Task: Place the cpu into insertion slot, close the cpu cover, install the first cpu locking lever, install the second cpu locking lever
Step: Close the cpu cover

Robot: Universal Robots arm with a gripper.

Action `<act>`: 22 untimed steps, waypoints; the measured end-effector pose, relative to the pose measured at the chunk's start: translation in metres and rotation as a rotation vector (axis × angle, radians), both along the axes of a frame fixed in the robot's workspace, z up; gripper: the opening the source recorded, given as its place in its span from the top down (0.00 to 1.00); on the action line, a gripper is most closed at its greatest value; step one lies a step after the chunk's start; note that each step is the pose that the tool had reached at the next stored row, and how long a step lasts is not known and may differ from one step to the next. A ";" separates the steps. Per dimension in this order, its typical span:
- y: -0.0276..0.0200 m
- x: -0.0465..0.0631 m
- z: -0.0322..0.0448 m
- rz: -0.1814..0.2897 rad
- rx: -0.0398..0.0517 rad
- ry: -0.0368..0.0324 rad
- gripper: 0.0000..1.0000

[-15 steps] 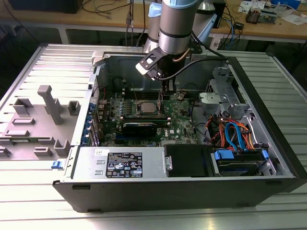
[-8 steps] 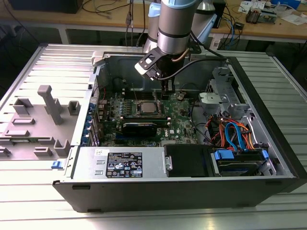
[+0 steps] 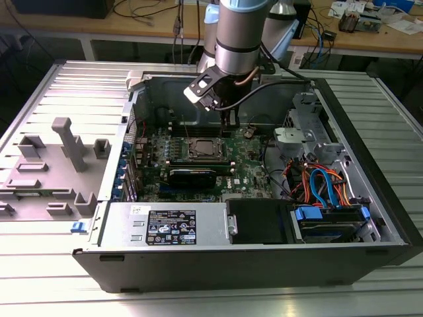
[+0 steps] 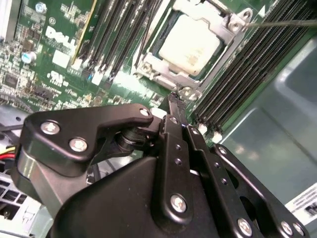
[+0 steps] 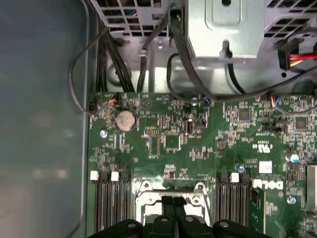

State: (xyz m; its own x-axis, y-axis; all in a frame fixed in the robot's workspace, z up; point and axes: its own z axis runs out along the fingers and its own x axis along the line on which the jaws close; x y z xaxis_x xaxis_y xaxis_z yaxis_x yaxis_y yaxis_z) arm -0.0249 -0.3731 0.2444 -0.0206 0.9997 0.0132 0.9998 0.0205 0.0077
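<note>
Your tool (image 4: 177, 102), closed on nothing, hangs just beside the cpu cover (image 4: 171, 77); I'd press the thin locking lever (image 4: 285, 22) slowly, keeping contact square.

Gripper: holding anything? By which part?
Nothing. The gripper has its fingers shut together, empty, tip by the edge of the cpu cover.

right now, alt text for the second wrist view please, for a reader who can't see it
A black gripper, fingers shut together, points its tip at an edge of the cpu cover, a silver frame lying flat around the pale cpu. Long black memory slots flank them on the green circuit board.
</note>
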 end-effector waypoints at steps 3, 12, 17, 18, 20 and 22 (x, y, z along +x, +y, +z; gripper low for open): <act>0.0000 -0.014 -0.0004 0.000 0.0029 0.0002 0.89; 0.0000 -0.037 -0.0038 0.000 0.0056 0.0006 0.89; 0.0000 -0.037 -0.0043 0.000 0.0056 0.0006 0.89; 0.0000 -0.037 -0.0044 0.000 0.0057 0.0006 0.89; 0.0000 -0.037 -0.0045 0.000 0.0056 0.0006 0.89; 0.0000 -0.037 -0.0046 0.000 0.0056 0.0006 0.89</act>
State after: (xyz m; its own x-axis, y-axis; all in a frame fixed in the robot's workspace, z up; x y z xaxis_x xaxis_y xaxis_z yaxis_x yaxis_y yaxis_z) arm -0.0622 -0.3731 0.2398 -0.0205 0.9996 0.0188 0.9998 0.0204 0.0072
